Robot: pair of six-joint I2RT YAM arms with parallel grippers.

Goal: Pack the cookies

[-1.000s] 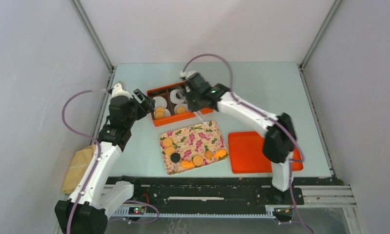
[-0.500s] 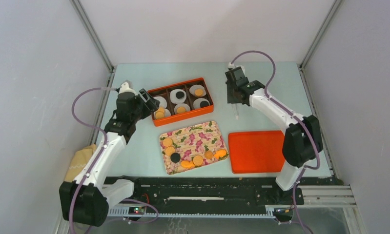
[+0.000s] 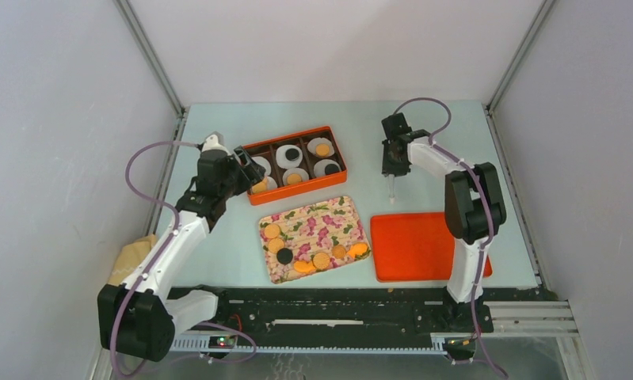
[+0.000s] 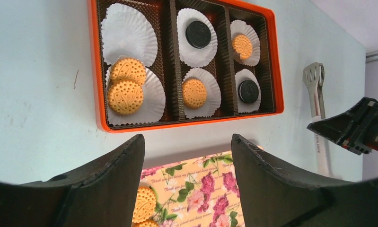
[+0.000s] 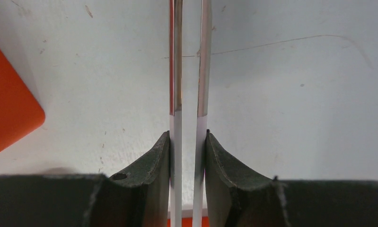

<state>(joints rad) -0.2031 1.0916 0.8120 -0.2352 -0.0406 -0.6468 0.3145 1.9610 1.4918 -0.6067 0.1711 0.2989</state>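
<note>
Several cookies on floral tray, top view; more in orange box, left gripper overlapping its left end. Left wrist: jaws wide, empty, box cookies just beyond. Right wrist: right gripper clamps tongs over table, orange box corner at left.

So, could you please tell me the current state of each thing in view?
left gripper: jaws open, empty.
tongs: held, carrying nothing.
right gripper: jaws shut on the tongs.
orange box: open, one liner empty.
orange lid: off, lying flat.
floral tray: holding several cookies.
</note>
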